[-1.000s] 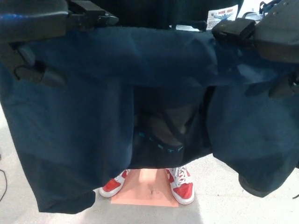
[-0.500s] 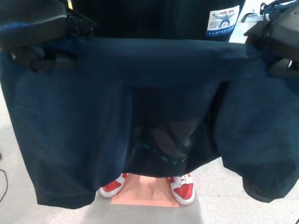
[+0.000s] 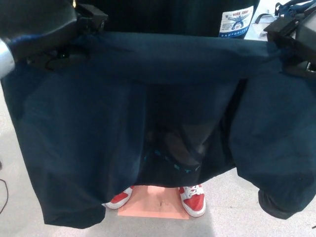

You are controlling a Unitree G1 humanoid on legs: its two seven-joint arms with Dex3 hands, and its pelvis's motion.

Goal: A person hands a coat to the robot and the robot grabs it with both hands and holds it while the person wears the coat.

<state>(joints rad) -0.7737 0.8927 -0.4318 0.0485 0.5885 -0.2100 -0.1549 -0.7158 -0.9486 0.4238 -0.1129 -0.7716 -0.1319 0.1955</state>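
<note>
A dark navy coat (image 3: 98, 113) hangs spread wide across the head view, its top edge stretched level between my two hands. My left hand (image 3: 74, 29) grips the coat's upper left corner, fingers closed over the cloth. At the upper right, my right hand (image 3: 291, 37) is closed on the other corner. Behind the coat stands a person in a black top with a white printed patch (image 3: 236, 22). The person's red and white shoes (image 3: 193, 200) show below the hem. The coat's middle shows a dark print with teal lettering.
The person's shoes stand on a salmon-coloured floor mat (image 3: 154, 203) on a pale grey floor (image 3: 15, 163). A thin black cable (image 3: 4, 195) lies at the left edge.
The coat's top edge has stayed at about the same height between my hands. My hands have spread a little further apart toward the corners. The hem hangs slightly lower over the left shoe.
</note>
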